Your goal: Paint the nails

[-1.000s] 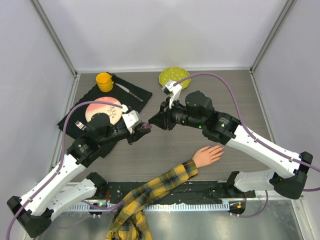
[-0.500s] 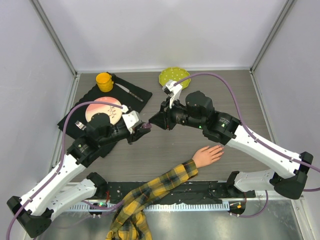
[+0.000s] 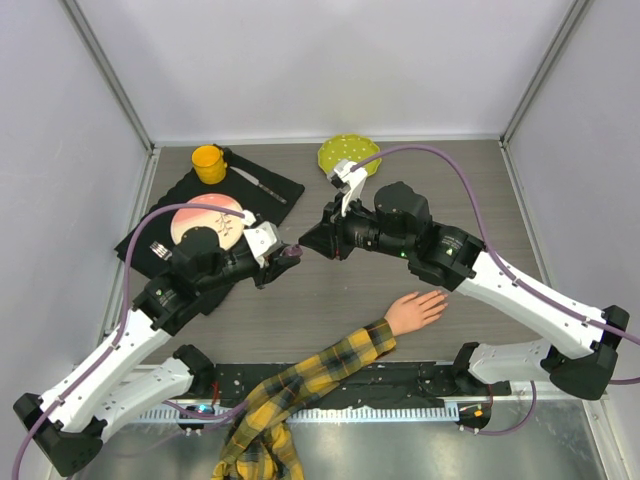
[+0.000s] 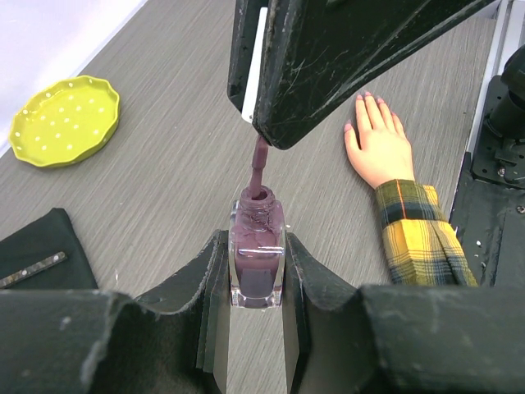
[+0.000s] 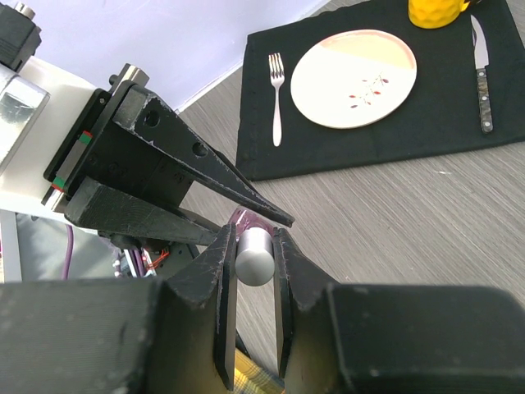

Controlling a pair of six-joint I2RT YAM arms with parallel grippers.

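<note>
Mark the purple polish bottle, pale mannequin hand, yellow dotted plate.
Open purple glass polish bottle [image 4: 257, 272]: left wrist view, glass body.
Pale mannequin hand [image 4: 381, 152]: left wrist view, back of hand.
Yellow dotted plate [image 4: 66, 123]: left wrist view, bare centre.

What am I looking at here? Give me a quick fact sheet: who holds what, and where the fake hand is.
Left gripper: shut on polish bottle, neck open
Right gripper: shut on brush cap; brush stem at the bottle's neck
Mannequin hand: flat on table, plaid sleeve, apart from both grippers
Nails: nothing touching them
Also there: yellow dish; plate, fork, knife, yellow cup on black mat
</note>
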